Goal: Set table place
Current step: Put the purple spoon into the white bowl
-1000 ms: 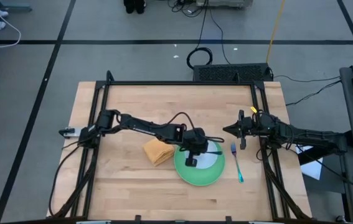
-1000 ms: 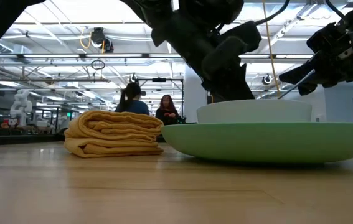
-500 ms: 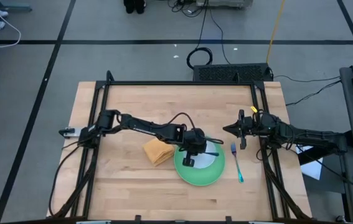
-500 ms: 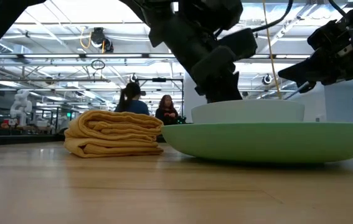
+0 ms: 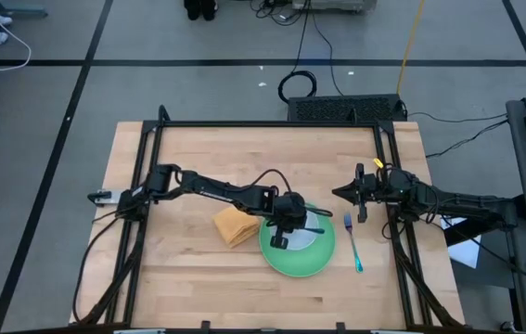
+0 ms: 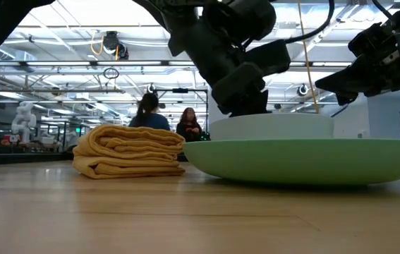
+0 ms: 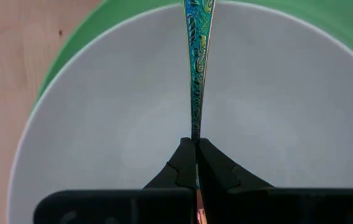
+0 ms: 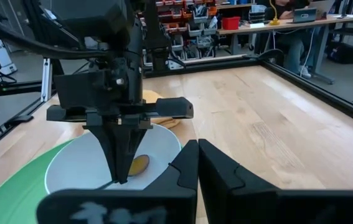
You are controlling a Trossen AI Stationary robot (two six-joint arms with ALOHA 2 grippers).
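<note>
**Left gripper holds the spoon over the bowl; right arm waits beside the fork**

On the wooden table (image 5: 179, 269), the folded orange napkin (image 5: 235, 225) lies just left of the green plate (image 5: 311, 263), close to its rim. In the low view the napkin (image 6: 129, 151) sits flat beside the plate's edge (image 6: 305, 161).

The white bowl (image 5: 307, 239) rests on the plate. Above it, the left gripper (image 5: 281, 239) points down into the bowl, its fingers pinched tight on the teal-handled spoon (image 7: 196, 59). The left wrist view shows the patterned handle running out from between the fingertips across the bowl's white inside (image 7: 101, 137). From the right wrist view, the spoon's reddish bowl (image 8: 139, 165) shows low inside the white bowl.

Right of the plate, the blue-handled fork (image 5: 352, 243) lies on the table, apart from the rim.

Farther right, the right gripper (image 5: 339, 194) hovers above the table with its fingers pressed together, holding nothing.
</note>
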